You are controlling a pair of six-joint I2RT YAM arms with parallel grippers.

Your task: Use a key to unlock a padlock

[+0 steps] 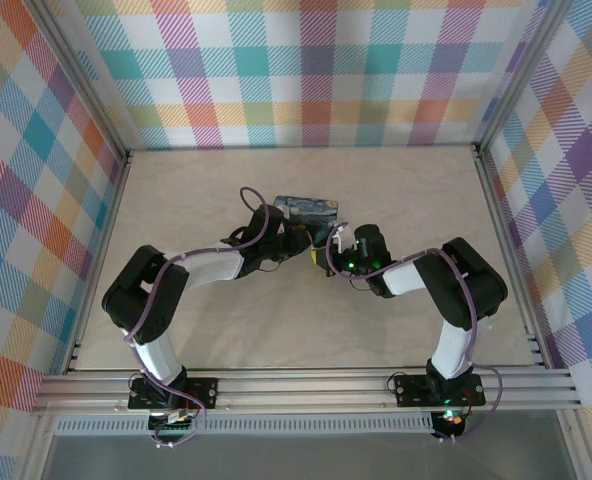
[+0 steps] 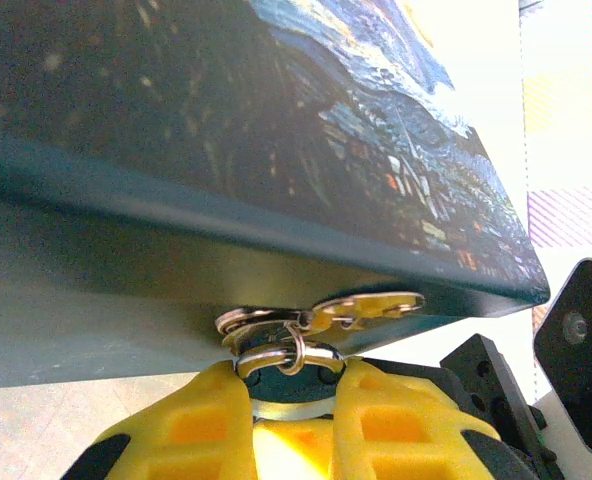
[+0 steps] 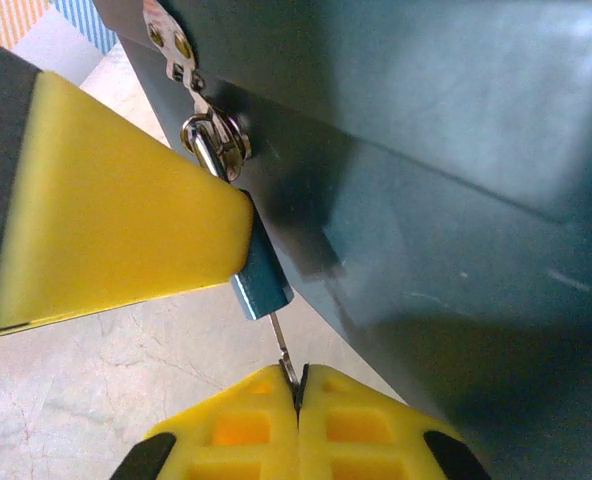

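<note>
The padlock's (image 3: 261,285) blue-teal body hangs by its silvery shackle (image 3: 214,148) from the hasp (image 2: 368,307) of a dark blue painted tin (image 1: 306,208). My left gripper (image 2: 289,388) is shut on the padlock (image 2: 286,383), one yellow finger on each side of the body. The slim dark key (image 3: 285,345) points up into the bottom of the padlock body, and my right gripper (image 3: 298,388) is shut on its lower end. In the top view the left gripper (image 1: 302,244) and right gripper (image 1: 327,260) meet just in front of the tin.
The tin's side wall (image 3: 446,230) stands close to the right of the key and padlock. The left gripper's finger (image 3: 116,210) is close on the left. Beige table surface (image 1: 296,330) lies around, enclosed by plaid walls (image 1: 306,70).
</note>
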